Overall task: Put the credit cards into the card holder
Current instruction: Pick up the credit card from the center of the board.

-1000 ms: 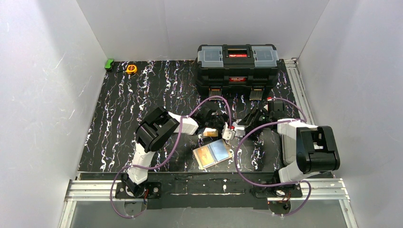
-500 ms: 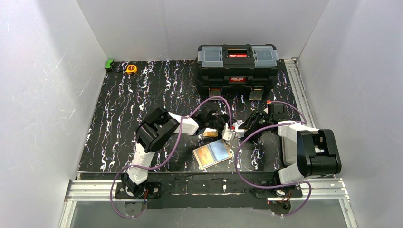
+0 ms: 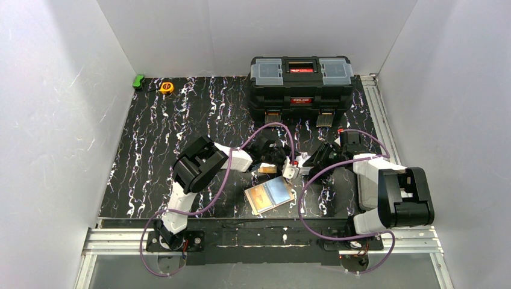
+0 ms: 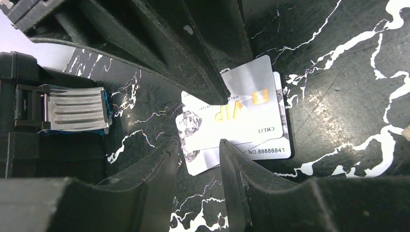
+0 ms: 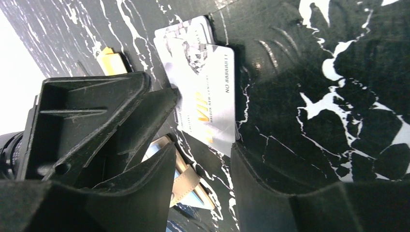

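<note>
The credit cards (image 4: 241,113), two silvery ones stacked a little askew, seem to lie flat on the worktop (image 3: 150,150), slightly back from the middle of its near edge; the card holder (image 3: 270,194) lies open just beside that edge, near the cards but apart from them; one half shows orange and the other pale blue, and whether the orange is a card cannot be told. The left gripper (image 4: 223,121) has its fingers part-way apart with the stack between them, but whether it truly pinches the cards I cannot tell. The right gripper (image 5: 203,147) is spread with the stack's end between its fingers, its tips reaching over it. The likely trouble is the offset; a squeeze could catch only the upper card, or skate the pair apart on the hard surface. Both grippers crowd one small spot, so their fingers may knock together. The open holder is unpinned and could slide under a pushed card, and the purple cable (image 3: 299,198) looping beside it might drag it.
</note>
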